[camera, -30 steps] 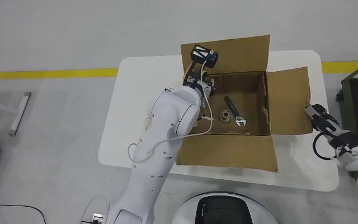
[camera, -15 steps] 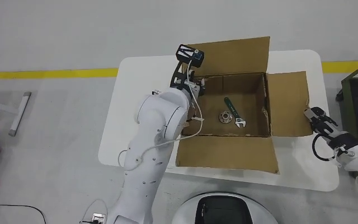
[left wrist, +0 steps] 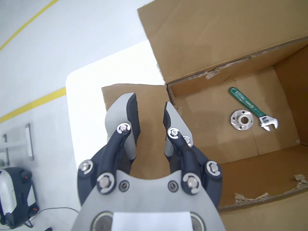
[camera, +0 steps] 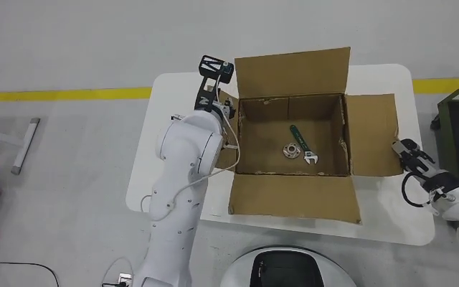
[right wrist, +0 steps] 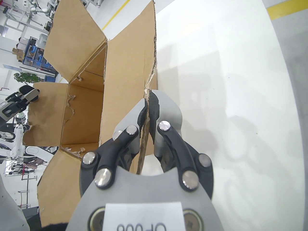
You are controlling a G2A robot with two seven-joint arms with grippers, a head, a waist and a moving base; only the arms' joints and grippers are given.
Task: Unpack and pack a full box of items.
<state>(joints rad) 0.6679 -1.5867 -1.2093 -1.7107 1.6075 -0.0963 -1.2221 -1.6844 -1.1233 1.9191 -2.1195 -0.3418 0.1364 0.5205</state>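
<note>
You have an open brown cardboard box (camera: pixel 290 197) on the counter's right half, all four flaps spread outward and their edges torn. On its floor, nearer the right wall, a green-handled adjustable wrench (camera: pixel 301 141) lies flat just beside a round metal flange (camera: pixel 290 151).

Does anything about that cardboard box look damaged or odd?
Yes. The cardboard box has ragged, torn flap edges: the flap pinched in the right tool is ripped along its edge, and another flap's corner is frayed. The wrench and flange inside look undamaged.
</note>
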